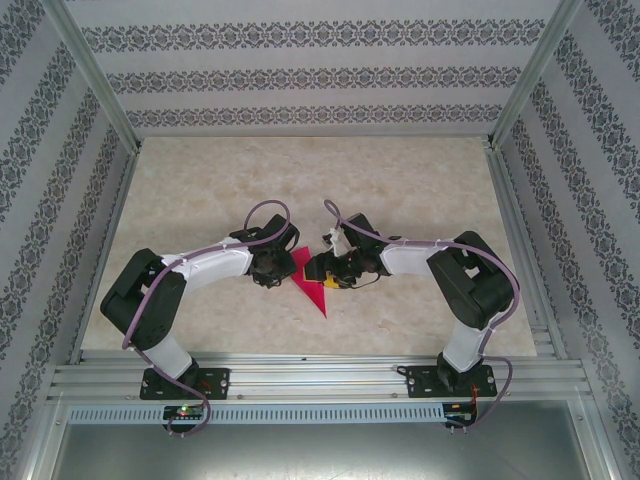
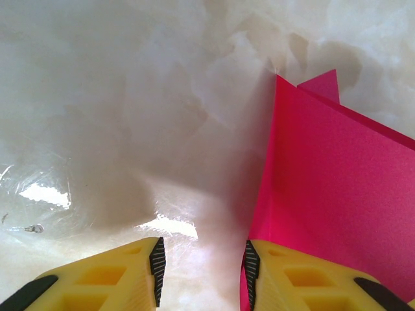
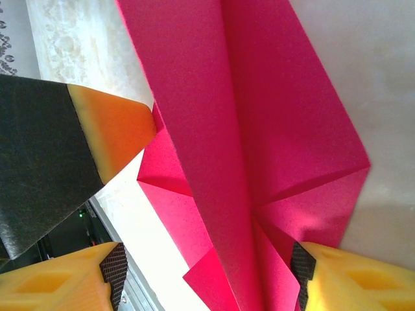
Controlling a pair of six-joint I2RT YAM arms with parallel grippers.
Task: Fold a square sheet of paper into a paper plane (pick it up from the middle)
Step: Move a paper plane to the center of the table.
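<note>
Left gripper (image 2: 202, 269) first: jaws spread, bare table (image 2: 130, 97) showing in the gap, nothing pinched. The finger (image 2: 305, 278) on the paper side sits right at the edge of the plane (image 2: 337, 194), touching it or just over it; that one's hard to call.

Over to the right gripper (image 3: 207, 275): jaws apart too, gripping nothing, and it straddles the plane, with the centre ridge running up between its fingers. From this wrist you can also spot one fingertip of the left gripper meeting the plane's far edge.

So why this set-up? My read is that both grippers are down low and opened partway, one on each side, to pin the paper and work a crease. Spread fingers hold the flaps flat, and neither gripper is lifting the paper. The folds look layered but not fully tucked, so I'd judge the folding well along but not finished.

From above, the plane lies flat mid-table, squeezed between the two grippers, its long sharp point aimed back toward the arm bases.

The count: one plane, all magenta-pink. Two grippers, two yellow fingers apiece, four in all. Two arms, the left arm (image 1: 200, 270) and the right arm (image 1: 430, 262), bent inward to meet at the paper.
</note>
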